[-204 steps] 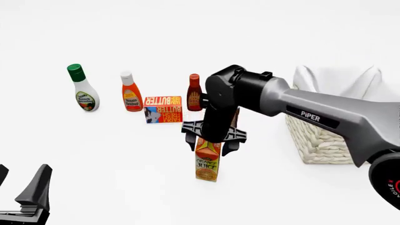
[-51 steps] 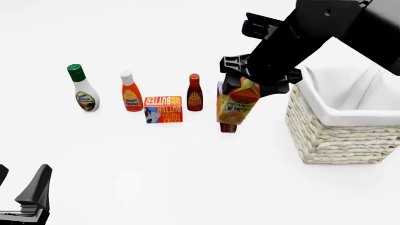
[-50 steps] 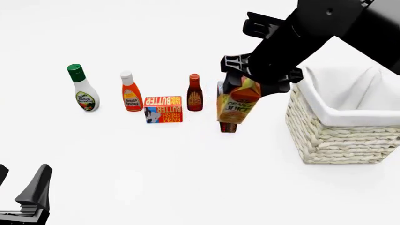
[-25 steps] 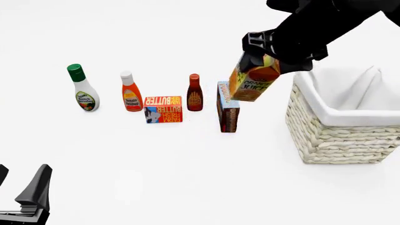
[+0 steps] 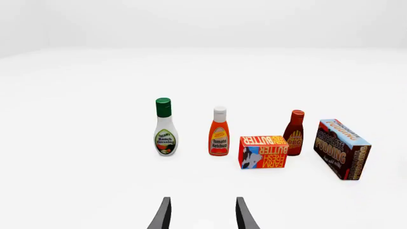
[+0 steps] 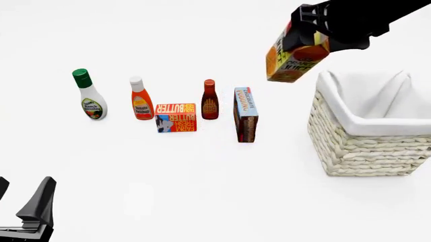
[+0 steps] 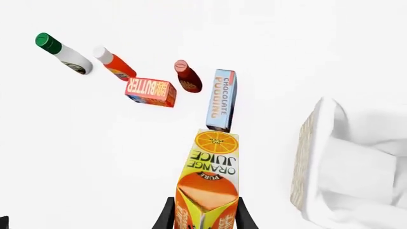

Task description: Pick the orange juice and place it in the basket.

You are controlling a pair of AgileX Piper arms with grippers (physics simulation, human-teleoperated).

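The right arm's black gripper is clamped on the gable top of the small orange and yellow juice carton, holding it tilted in the air, up beside the near-left corner of the large cream woven wicker basket with its white cloth liner. The left gripper rests low with its fingers parted, holding nothing
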